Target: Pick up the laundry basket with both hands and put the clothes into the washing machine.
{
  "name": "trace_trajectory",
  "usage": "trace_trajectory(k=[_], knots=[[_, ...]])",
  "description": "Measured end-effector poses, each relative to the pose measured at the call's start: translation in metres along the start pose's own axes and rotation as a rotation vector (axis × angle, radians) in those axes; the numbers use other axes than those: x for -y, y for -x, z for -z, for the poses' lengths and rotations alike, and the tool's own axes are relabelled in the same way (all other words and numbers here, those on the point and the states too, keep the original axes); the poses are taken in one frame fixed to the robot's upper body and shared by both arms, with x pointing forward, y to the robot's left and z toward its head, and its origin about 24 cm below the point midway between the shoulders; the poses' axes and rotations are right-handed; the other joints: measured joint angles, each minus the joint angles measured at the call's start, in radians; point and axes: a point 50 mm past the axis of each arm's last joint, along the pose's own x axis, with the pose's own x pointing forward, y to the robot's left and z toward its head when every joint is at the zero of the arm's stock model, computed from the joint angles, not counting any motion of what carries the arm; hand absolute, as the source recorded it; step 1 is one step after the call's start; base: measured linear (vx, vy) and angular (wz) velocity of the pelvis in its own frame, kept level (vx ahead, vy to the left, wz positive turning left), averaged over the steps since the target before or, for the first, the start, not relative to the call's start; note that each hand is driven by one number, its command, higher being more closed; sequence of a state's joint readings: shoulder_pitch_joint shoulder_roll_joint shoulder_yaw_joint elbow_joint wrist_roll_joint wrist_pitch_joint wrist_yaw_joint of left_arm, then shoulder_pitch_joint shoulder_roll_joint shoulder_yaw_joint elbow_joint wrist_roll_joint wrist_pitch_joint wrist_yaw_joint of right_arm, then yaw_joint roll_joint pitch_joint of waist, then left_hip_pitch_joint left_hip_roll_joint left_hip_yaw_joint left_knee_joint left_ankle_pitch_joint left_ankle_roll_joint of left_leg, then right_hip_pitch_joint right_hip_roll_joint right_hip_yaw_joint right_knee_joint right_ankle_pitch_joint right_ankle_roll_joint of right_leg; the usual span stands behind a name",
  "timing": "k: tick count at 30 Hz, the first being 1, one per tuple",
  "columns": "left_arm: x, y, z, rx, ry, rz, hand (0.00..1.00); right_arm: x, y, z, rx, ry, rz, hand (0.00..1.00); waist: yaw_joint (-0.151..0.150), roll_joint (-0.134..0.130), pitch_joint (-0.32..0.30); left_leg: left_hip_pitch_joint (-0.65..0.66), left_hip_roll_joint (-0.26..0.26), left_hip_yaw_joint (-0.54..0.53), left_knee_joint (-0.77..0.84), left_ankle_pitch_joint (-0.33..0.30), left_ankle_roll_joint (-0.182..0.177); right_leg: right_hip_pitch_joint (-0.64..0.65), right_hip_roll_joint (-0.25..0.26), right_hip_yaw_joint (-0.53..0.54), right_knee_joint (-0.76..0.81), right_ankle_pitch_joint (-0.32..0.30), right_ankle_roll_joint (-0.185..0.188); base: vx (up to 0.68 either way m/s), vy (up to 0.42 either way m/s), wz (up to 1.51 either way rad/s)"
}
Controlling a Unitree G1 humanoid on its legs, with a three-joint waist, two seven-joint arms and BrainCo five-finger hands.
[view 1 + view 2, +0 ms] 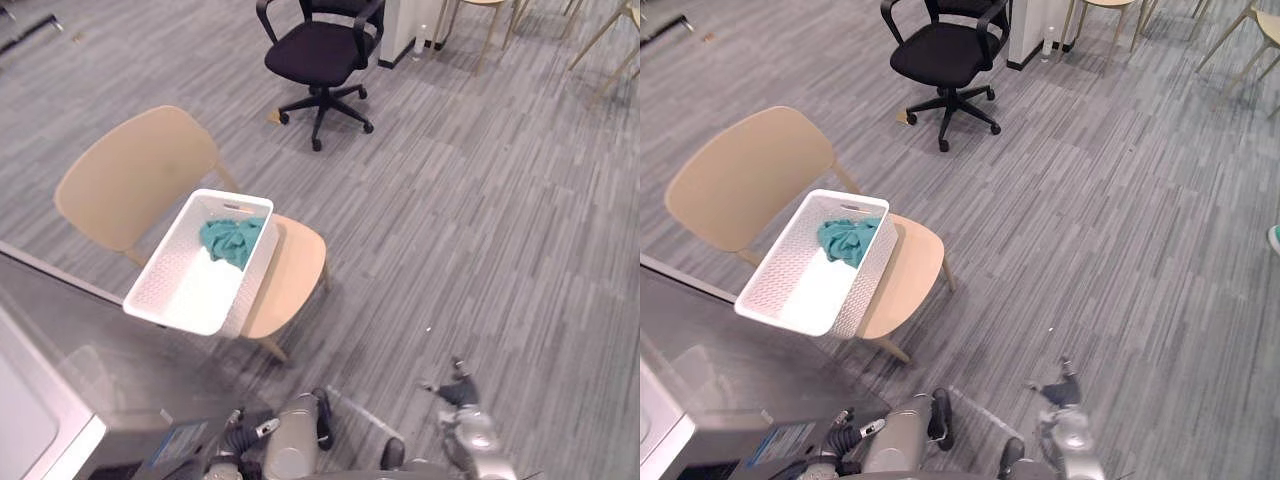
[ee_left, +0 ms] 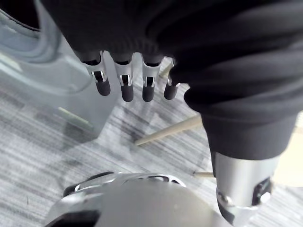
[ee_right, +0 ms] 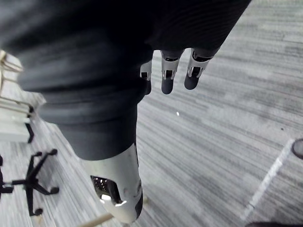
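White laundry basket [image 1: 165,268] on beige chair [image 1: 290,275] seat, 9 o'clock; teal garment [image 1: 232,240] inside, 1 o'clock end. Washing machine [image 1: 90,350] 8 o'clock, grey body close in left wrist view. Left hand [image 2: 125,85], right hand [image 3: 168,78]: fingers loosely apart, empty.

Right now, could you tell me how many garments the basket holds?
1: a crumpled teal cloth at the far end of the white perforated plastic basket; folds could hide another.

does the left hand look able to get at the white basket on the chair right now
Probably not yet: the left hand hangs low by the washing machine, apart from the basket on the chair; nothing stands between them.
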State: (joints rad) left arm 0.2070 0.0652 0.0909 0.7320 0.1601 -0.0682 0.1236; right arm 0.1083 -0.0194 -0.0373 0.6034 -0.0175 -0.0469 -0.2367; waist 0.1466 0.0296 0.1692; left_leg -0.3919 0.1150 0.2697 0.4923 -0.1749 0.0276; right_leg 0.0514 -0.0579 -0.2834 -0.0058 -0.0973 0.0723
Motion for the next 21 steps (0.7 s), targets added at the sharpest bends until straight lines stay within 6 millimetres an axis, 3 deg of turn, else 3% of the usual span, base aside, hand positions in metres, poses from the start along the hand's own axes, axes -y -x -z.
trace_trajectory(k=[1,2,3,4,5,6,7,8,9,12,14,15,16,17,18,20,21], knots=[[-0.002,-0.001,-0.004,0.018,0.004,-0.014,0.00,-0.002,-0.001,-0.003,0.009,-0.003,-0.008,0.00,0.001,-0.001,0.004,-0.030,0.009,0.003,0.055,-0.006,0.010,0.007,-0.001,-0.007,-0.014,0.011,0.011,0.45,0.129,0.58],[-0.004,-0.001,-0.005,0.019,0.038,-0.038,0.00,-0.006,-0.005,-0.011,0.031,-0.010,-0.019,0.00,0.009,-0.002,0.015,-0.091,0.005,0.015,0.164,-0.044,0.057,0.032,-0.009,-0.013,-0.011,0.000,0.036,0.41,0.179,0.48],[0.001,0.003,0.003,-0.023,0.071,-0.045,0.00,-0.003,-0.005,-0.011,0.036,-0.002,-0.012,0.00,0.019,0.013,0.009,-0.040,-0.007,0.011,0.085,-0.076,0.070,0.029,-0.022,-0.018,0.096,-0.060,0.090,0.44,0.216,0.49],[0.000,0.003,0.006,-0.037,0.075,-0.052,0.00,-0.001,-0.006,-0.011,0.039,-0.002,-0.008,0.00,0.023,0.007,0.011,-0.007,-0.024,0.012,0.068,-0.101,0.070,0.010,-0.043,-0.013,0.196,-0.102,0.112,0.49,0.219,0.67],[-0.001,0.004,0.010,-0.054,0.071,-0.043,0.00,0.000,-0.006,-0.010,0.035,-0.004,-0.001,0.00,0.022,-0.007,0.015,0.044,-0.064,-0.005,0.040,-0.113,0.083,-0.074,-0.105,0.012,0.470,-0.123,0.137,0.51,0.225,0.92],[0.000,0.004,0.014,-0.092,0.113,-0.005,0.00,0.000,-0.006,-0.010,0.035,-0.005,-0.004,0.00,0.011,-0.012,0.018,0.085,-0.091,-0.035,0.022,-0.120,0.094,-0.148,-0.137,0.037,0.683,-0.058,0.145,0.50,0.185,1.17],[-0.002,0.005,0.019,-0.118,0.110,0.005,0.00,-0.003,-0.006,-0.010,0.034,-0.007,-0.010,0.00,0.001,-0.020,0.023,0.131,-0.111,-0.065,0.005,-0.124,0.099,-0.206,-0.161,0.057,0.854,-0.034,0.129,0.50,0.094,1.33],[-0.004,0.009,0.027,-0.136,0.082,-0.010,0.00,-0.006,-0.004,-0.009,0.034,-0.010,-0.020,0.00,-0.009,-0.026,0.029,0.198,-0.129,-0.111,-0.022,-0.126,0.103,-0.266,-0.177,0.065,1.024,-0.062,0.080,0.56,-0.012,1.51],[-0.004,0.011,0.028,-0.134,0.066,-0.036,0.00,-0.004,-0.004,-0.009,0.036,-0.010,-0.017,0.00,-0.025,-0.024,0.029,0.261,-0.138,-0.168,-0.055,-0.126,0.103,-0.303,-0.184,0.060,1.076,-0.090,0.035,0.54,-0.054,1.45],[-0.004,0.008,0.016,-0.081,0.061,-0.062,0.00,0.009,-0.001,-0.015,0.078,-0.010,0.006,0.00,-0.033,-0.024,0.027,0.330,-0.152,-0.293,-0.095,-0.125,0.102,-0.364,-0.187,0.039,0.941,-0.142,0.005,0.40,-0.130,1.46],[0.001,0.002,-0.004,-0.007,0.079,-0.056,0.00,0.021,0.004,-0.025,0.140,-0.041,0.038,0.00,-0.054,-0.023,0.027,0.332,-0.156,-0.421,-0.084,-0.127,0.099,-0.425,-0.126,0.156,0.737,-0.160,0.001,0.35,-0.264,1.97],[0.005,-0.002,-0.017,0.028,0.084,-0.049,0.00,0.025,0.006,-0.030,0.171,-0.059,0.053,0.00,-0.080,-0.022,0.026,0.320,-0.154,-0.512,-0.049,-0.142,0.064,-0.439,-0.053,0.352,0.595,-0.153,0.013,0.34,-0.343,2.09],[0.007,-0.004,-0.021,0.038,0.087,-0.045,0.00,0.027,0.007,-0.029,0.174,-0.069,0.063,0.00,-0.085,-0.024,0.024,0.313,-0.155,-0.540,-0.029,-0.155,0.036,-0.429,-0.031,0.437,0.538,-0.139,0.035,0.41,-0.469,2.42],[0.009,-0.005,-0.029,0.063,0.097,-0.046,0.00,0.031,0.012,-0.026,0.170,-0.091,0.080,0.00,-0.085,-0.044,0.018,0.299,-0.168,-0.583,0.008,-0.194,-0.036,-0.405,-0.032,0.551,0.436,-0.045,0.092,0.26,-0.381,1.75],[0.016,-0.005,-0.031,0.059,0.122,-0.042,0.00,0.034,0.012,-0.026,0.169,-0.094,0.088,0.00,-0.082,-0.019,0.020,0.299,-0.159,-0.609,0.025,-0.215,-0.065,-0.403,-0.026,0.516,0.485,-0.066,0.103,0.29,-0.450,1.65],[0.035,0.001,-0.028,0.049,0.166,-0.010,0.00,0.046,0.012,-0.036,0.222,0.004,0.144,0.00,-0.066,0.017,0.003,0.266,-0.117,-0.662,0.024,-0.183,-0.109,-0.389,-0.030,0.398,0.515,-0.103,0.059,0.24,-0.420,1.51],[0.039,0.002,-0.029,0.053,0.159,0.006,0.00,0.047,0.013,-0.046,0.265,-0.040,0.152,0.00,-0.079,0.027,-0.003,0.249,-0.098,-0.684,0.006,-0.145,-0.132,-0.368,-0.046,0.318,0.511,-0.114,0.039,0.17,-0.361,1.68]])
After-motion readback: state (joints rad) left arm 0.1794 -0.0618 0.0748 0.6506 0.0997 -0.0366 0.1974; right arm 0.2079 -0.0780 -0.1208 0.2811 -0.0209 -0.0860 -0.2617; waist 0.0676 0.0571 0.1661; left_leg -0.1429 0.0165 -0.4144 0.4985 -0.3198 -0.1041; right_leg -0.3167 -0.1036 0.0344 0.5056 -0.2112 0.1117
